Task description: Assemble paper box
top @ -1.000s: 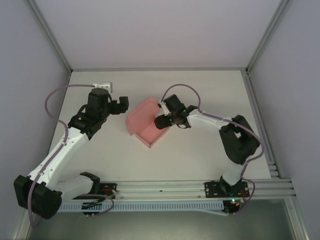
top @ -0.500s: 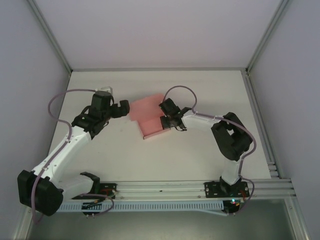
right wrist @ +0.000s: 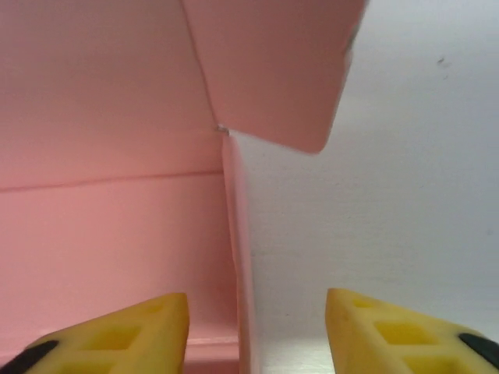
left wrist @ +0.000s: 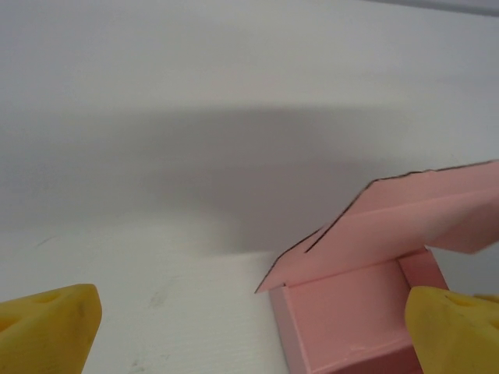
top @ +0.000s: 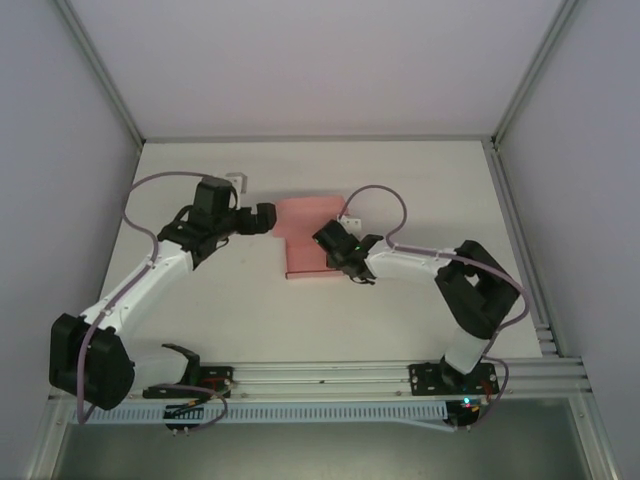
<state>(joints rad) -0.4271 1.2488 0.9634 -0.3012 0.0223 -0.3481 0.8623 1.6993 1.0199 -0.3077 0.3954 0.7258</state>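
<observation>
The pink paper box (top: 303,256) lies in the middle of the table as a shallow open tray, its lid flap (top: 306,211) raised at the far side. My left gripper (top: 270,219) is at the box's far left corner, open wide. In the left wrist view the tray (left wrist: 351,312) and its raised flap (left wrist: 405,226) sit by the right fingertip (left wrist: 452,327), and the left gripper (left wrist: 253,335) holds nothing. My right gripper (top: 327,243) is at the box's right side. It is open (right wrist: 257,335), straddling the thin side wall (right wrist: 236,249) without touching it, under a side flap (right wrist: 273,62).
A small white mount sits on the left arm's wrist. Metal frame posts and grey walls close in the table. An aluminium rail (top: 340,375) runs along the near edge between the arm bases.
The box has turned from lying diagonally to sitting square with the table. The left gripper has moved right, up to the box's corner. The right gripper has drawn nearer and lower along the right wall.
</observation>
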